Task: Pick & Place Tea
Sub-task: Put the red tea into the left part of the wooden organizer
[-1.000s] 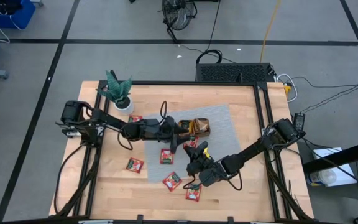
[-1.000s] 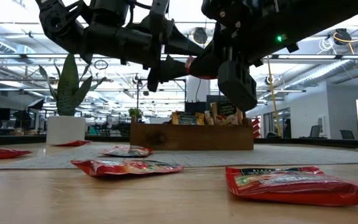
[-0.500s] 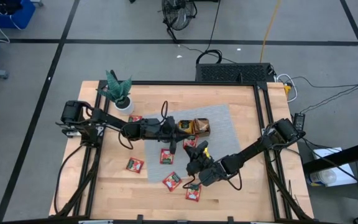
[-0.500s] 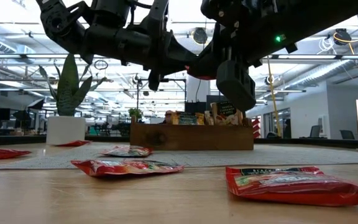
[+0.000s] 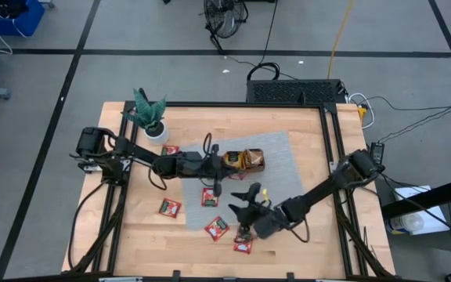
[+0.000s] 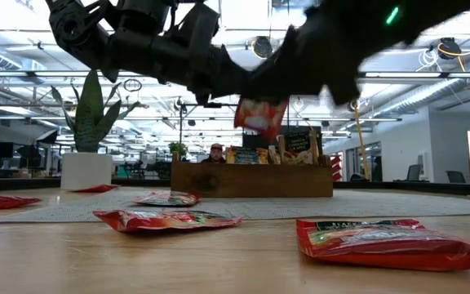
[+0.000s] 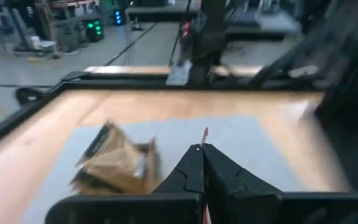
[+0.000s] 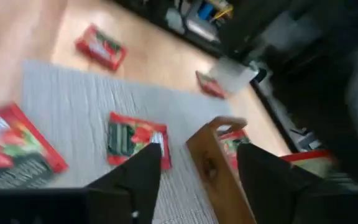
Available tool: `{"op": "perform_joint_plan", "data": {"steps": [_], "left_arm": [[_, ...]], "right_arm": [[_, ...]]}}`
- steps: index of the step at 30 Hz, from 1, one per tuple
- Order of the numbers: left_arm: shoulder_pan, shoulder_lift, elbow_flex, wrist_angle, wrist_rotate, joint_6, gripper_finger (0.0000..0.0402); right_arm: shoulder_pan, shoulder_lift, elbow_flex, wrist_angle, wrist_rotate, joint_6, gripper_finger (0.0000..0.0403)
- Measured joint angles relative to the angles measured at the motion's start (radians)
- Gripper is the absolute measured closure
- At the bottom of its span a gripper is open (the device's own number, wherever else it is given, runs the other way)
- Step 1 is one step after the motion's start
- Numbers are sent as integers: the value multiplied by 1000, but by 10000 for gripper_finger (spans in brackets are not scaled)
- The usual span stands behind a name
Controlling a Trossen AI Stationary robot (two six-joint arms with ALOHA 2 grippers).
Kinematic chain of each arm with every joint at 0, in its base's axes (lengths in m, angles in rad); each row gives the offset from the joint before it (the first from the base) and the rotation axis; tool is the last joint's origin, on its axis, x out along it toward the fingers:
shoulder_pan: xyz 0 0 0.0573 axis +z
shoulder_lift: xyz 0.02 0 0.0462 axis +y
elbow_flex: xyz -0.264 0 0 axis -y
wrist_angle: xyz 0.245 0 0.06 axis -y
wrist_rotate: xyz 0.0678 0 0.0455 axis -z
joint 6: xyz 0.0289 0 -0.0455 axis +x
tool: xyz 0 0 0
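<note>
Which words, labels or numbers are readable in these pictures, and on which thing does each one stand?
None can be read.
Sachet nearest the low camera: dark band of print along its top edge, too blurred.
Sachet hanging from the left fingers: white patch, no legible text.
Packets in the tray: too small.

Right arm (image 6: 357, 49) motion-blurred — sachet (image 7: 205, 134) mostly hidden btwn fingers.

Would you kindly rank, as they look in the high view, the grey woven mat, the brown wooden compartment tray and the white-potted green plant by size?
1. Grey woven mat, clearly largest.
2. Green plant in its white pot.
3. Brown wooden compartment tray.
The plant and tray look close in size, so their order is unsure.
</note>
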Motion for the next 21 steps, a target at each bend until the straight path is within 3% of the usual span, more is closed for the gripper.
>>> {"op": "perform_joint_plan", "data": {"steps": [5,13,21], "left_arm": [[4,-17,-1,-87,-98,65,400],[25,-154,-135,-48,-106,105,401],[74,-332,-393,153,-85,81,401]], "right_arm": [[89,-102,0,-92,170,9,197],[224,-255,-111,-164,330,118,219],[226,-385,-328,65,347,168,226]]}}
